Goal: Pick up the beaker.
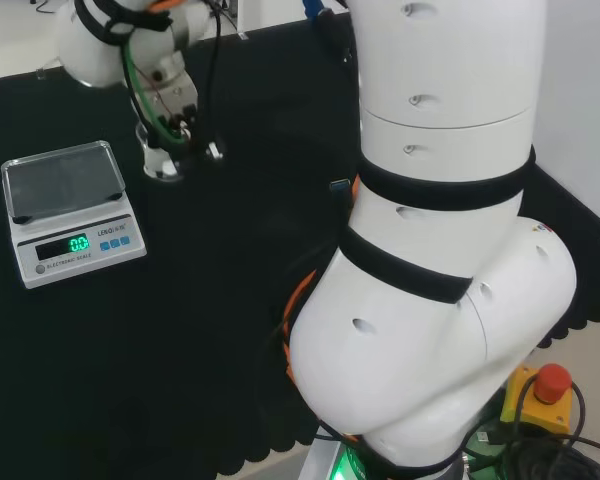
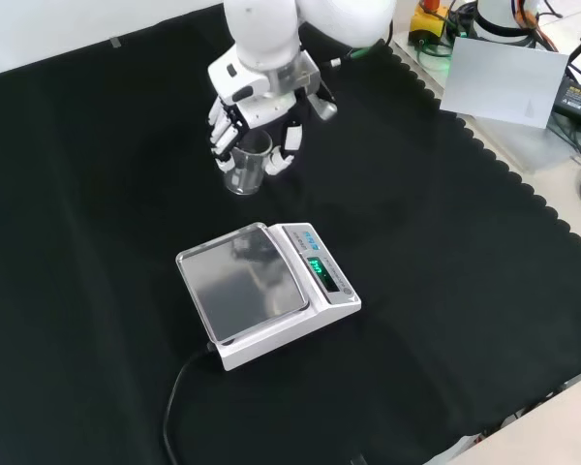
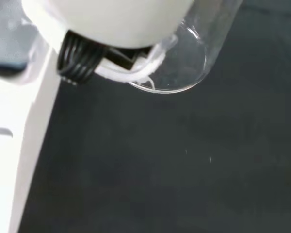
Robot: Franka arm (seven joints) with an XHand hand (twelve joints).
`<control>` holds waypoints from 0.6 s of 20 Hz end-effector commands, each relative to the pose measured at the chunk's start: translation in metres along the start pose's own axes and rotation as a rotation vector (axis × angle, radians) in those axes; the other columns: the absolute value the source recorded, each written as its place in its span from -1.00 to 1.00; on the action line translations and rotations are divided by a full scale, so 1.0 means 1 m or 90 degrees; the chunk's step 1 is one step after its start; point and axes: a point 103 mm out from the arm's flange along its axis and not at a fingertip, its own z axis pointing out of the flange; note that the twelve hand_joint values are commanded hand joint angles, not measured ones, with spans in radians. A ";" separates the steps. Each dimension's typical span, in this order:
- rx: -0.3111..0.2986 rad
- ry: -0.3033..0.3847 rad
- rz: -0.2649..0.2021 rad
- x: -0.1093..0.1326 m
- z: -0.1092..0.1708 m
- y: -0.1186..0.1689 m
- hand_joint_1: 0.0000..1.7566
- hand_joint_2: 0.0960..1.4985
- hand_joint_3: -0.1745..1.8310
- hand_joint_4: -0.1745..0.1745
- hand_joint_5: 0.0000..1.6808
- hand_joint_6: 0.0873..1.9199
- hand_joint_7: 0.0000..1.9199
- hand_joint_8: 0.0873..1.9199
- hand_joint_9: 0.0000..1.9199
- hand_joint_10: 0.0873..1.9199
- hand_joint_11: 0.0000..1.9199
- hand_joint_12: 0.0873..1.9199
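The beaker (image 2: 245,165) is a small clear glass, upright just beyond the scale in the front view. My hand (image 2: 263,105) comes down over it, fingers (image 2: 223,131) curled on one side and the thumb (image 2: 289,147) on the other, closed round its wall. In the head view the hand (image 1: 166,112) hangs over the beaker (image 1: 163,168) at the far left of the cloth. The wrist view shows the beaker's round base (image 3: 177,68) close under the palm (image 3: 106,19). I cannot tell whether the base touches the cloth.
A white digital scale (image 2: 267,291) with a steel pan stands near the beaker, also seen in the head view (image 1: 70,210); its cable (image 2: 179,387) runs toward the front edge. A red stop button (image 1: 551,383) sits off the cloth by the arm's base.
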 end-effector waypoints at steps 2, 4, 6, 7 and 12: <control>-0.033 -0.008 -0.029 0.033 -0.038 0.024 0.39 -0.46 -0.05 0.14 -0.10 0.09 -0.11 -0.22 0.12 -0.44 -0.05 0.19; -0.036 -0.010 -0.038 0.042 -0.041 0.032 0.39 -0.46 -0.05 0.13 -0.09 0.09 -0.11 -0.22 0.12 -0.44 -0.04 0.19; -0.037 -0.006 -0.047 0.051 -0.043 0.040 0.40 -0.46 -0.05 0.12 -0.09 0.09 -0.10 -0.22 0.13 -0.44 -0.04 0.18; -0.038 -0.006 -0.052 0.056 -0.044 0.043 0.40 -0.46 -0.05 0.12 -0.08 0.09 -0.10 -0.22 0.14 -0.44 -0.03 0.18; -0.035 0.000 -0.076 0.079 -0.042 0.056 0.40 -0.46 -0.04 0.10 -0.08 0.07 -0.10 -0.22 0.15 -0.46 -0.02 0.17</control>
